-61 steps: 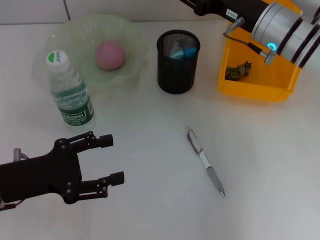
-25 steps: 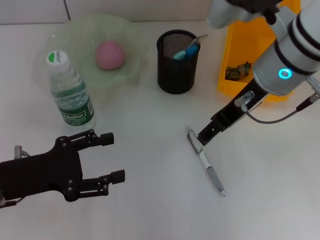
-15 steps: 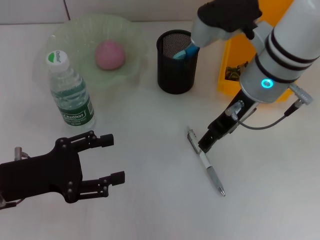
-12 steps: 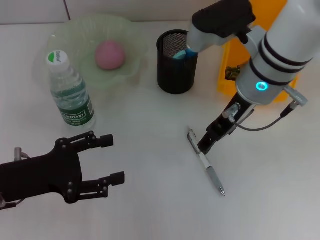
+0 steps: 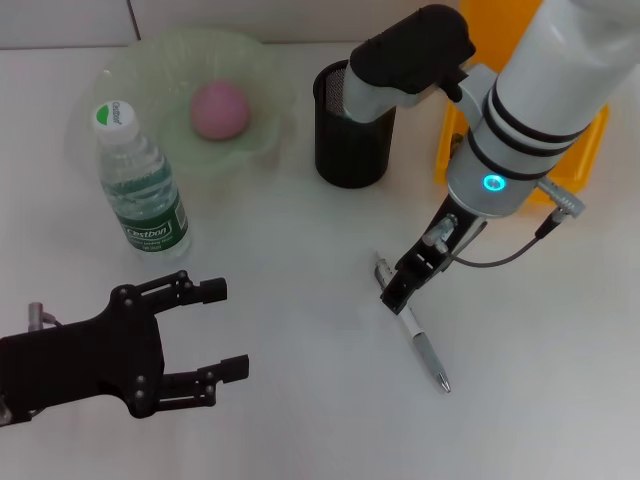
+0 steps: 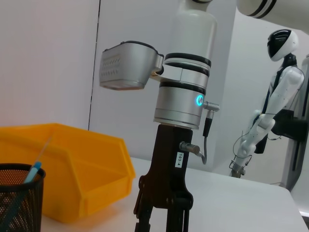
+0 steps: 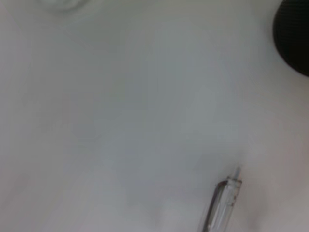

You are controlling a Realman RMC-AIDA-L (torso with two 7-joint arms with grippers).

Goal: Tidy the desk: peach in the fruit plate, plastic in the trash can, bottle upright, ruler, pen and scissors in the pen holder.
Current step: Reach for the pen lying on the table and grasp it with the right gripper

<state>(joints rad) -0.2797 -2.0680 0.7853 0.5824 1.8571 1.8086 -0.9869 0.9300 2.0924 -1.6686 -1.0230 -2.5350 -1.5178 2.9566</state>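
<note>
Left tool point(image 5: 215, 330) hovers open at the near edge of the white surface point(image 5: 300, 400), holding nothing. Mid-surface lies the pen point(image 5: 413, 325) — the right tool point(image 5: 396, 290) is down at its upper end, though its fingers have not closed. Farther back: upright bottle point(image 5: 140, 185), peach point(image 5: 220, 109) in the fruit plate point(image 5: 262, 75), black mesh pen holder point(image 5: 350, 150) — and the yellow bin point(image 5: 575, 165).
</note>
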